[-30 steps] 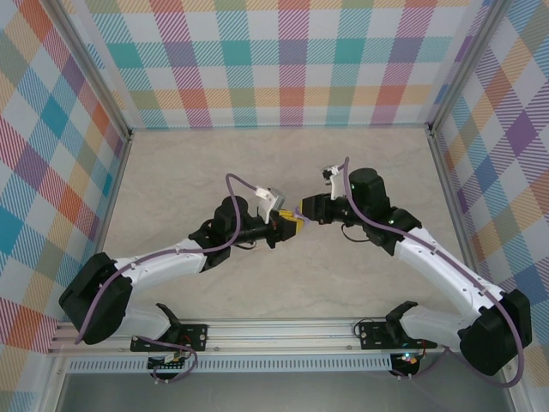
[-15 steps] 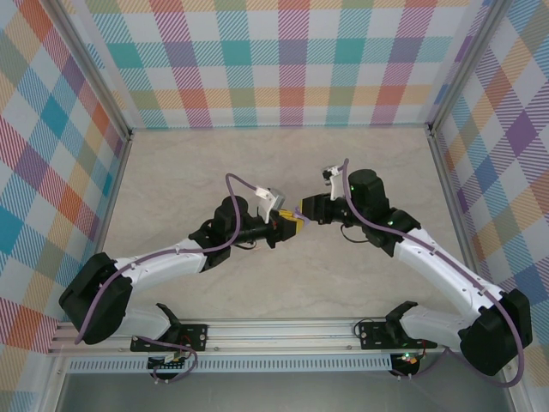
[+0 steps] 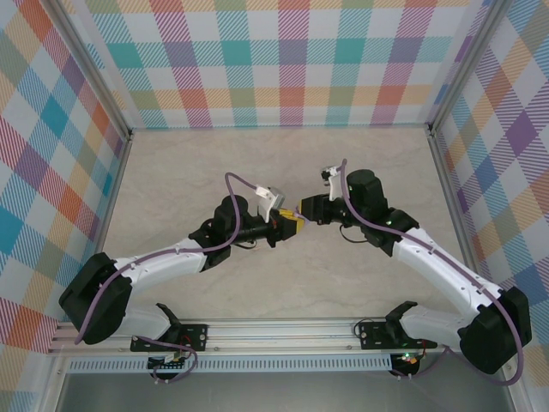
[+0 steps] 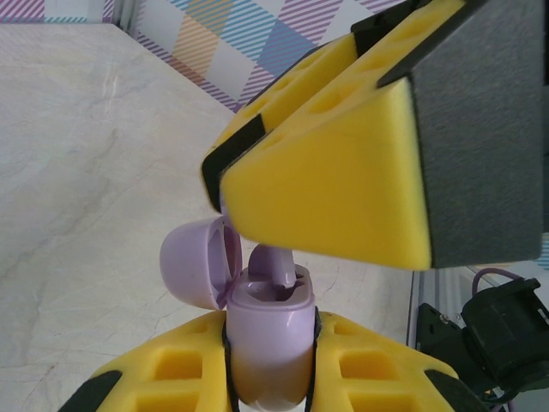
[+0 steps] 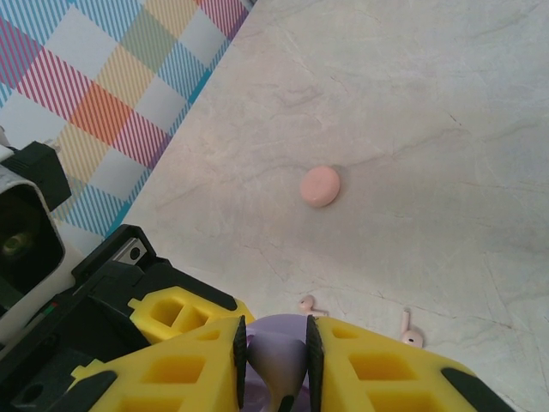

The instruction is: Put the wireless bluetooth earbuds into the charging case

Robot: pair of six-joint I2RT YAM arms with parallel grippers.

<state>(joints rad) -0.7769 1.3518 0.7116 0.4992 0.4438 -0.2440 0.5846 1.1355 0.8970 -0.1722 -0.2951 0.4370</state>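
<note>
L gripper [image 4: 270,369] is clamped on the purple case [image 4: 268,322], fingers pressed to both sides, case upright w/ its lid [image 4: 193,266] flipped open to the left in the L wrist view. A purple earbud [image 4: 273,262] stands in the case's top opening, lower end inside, upper end running up behind the R gripper's yellow finger.

R gripper [image 5: 276,356] sits just above the case, jaws nearly closed, a narrow gap between the pads w/ a purple piece pinched there. It looks like that earbud, but can't tell for sure from the R wrist view.

From the top cam both grippers meet tip to tip about mid-table [image 5: 412,129], L arm coming from near left, R arm from near right.

On the table past the R fingers: 2 pink earbuds [image 5: 305,303] [image 5: 410,331], lying apart from each other. A round pink case [image 5: 320,185] lies farther out, closed, well apart from both.
</note>
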